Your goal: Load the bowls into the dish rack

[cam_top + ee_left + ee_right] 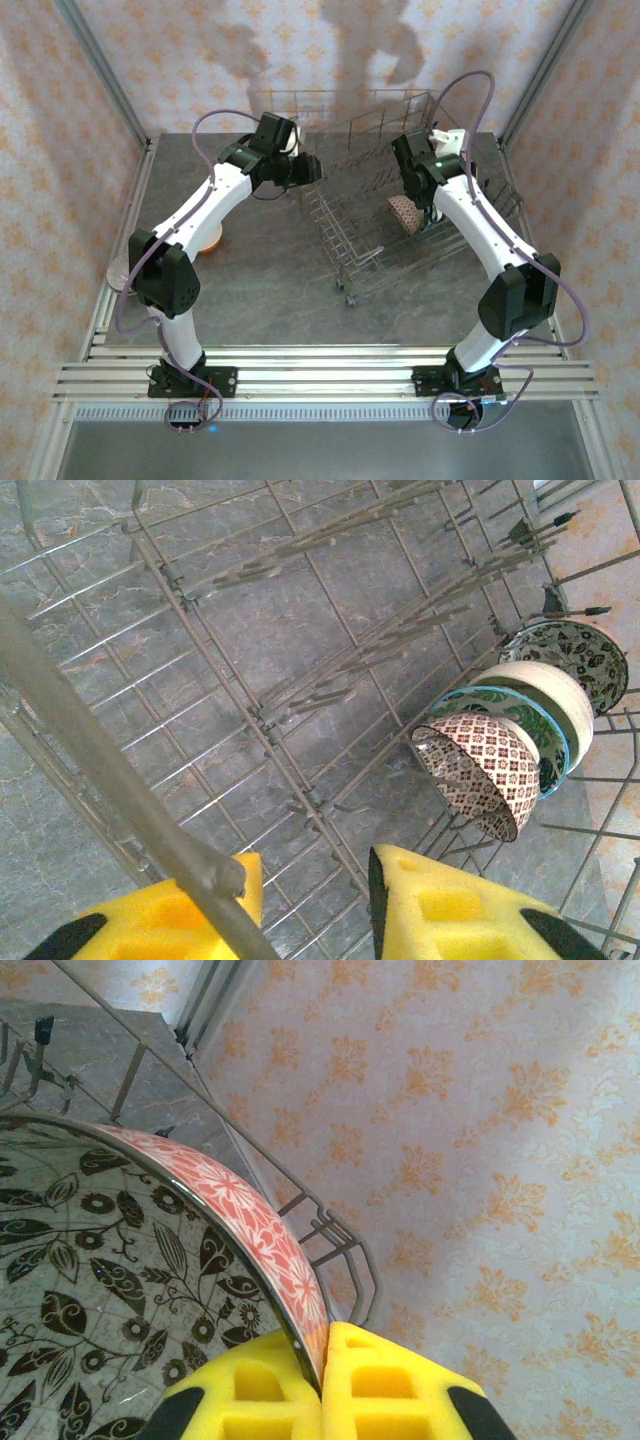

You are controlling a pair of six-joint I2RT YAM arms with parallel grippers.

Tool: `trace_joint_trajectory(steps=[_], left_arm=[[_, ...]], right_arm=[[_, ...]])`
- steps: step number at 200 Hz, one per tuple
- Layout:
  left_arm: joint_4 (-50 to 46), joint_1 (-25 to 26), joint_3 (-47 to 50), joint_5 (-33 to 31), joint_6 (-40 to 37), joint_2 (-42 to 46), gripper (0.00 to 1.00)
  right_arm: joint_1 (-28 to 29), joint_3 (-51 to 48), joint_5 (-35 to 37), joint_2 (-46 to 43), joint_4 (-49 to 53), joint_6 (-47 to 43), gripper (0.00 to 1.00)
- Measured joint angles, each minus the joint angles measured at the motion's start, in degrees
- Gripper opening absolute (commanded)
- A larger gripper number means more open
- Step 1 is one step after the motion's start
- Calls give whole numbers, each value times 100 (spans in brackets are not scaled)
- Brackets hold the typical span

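Four bowls [480, 770] stand on edge in the rack [350, 262], which sits skewed toward 1 o'clock on the table [260, 310]. Their row runs from 7 to 1 o'clock in the left wrist view, with the mouths turned toward 7. The right gripper [322, 1338] has its jaws clamped on the rim of a red bowl [255, 1215], one finger in the leaf-patterned hollow and one on the red outside. I cannot tell whether this is the far bowl of the row or a fifth. It hangs on edge over the rack, hollow facing 9 o'clock in the right wrist view; being round, it has no long axis. The left gripper [315, 868] hovers at the rack's 9 o'clock side with its jaws apart. The rim wire [100, 770] crosses the gap close to one finger, and nothing looks pinched. To my eye this is the placing step. The red bowl needs to settle between the tines, parallel to its neighbours, before the jaws let go. An orange bowl [210, 240] waits on the table at 9 o'clock.
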State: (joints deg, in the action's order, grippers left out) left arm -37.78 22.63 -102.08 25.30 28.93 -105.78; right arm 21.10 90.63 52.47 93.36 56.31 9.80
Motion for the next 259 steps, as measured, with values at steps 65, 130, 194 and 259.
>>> trace_joint_trajectory(steps=[65, 130, 194, 259], left_arm=[[-31, -149, -11, 240, 210, -2, 20], [35, -415, 39, 334, 271, 4, 17], [313, -437, 297, 348, 273, 142, 17], [413, -439, 389, 345, 271, 192, 17]], right_arm=[[0, 313, 153, 308, 229, 61, 0], [0, 313, 588, 503, 116, -227, 0], [149, -374, 1073, 737, -1252, -1510, 0], [232, -671, 1410, 914, -2376, -2625, 0]])
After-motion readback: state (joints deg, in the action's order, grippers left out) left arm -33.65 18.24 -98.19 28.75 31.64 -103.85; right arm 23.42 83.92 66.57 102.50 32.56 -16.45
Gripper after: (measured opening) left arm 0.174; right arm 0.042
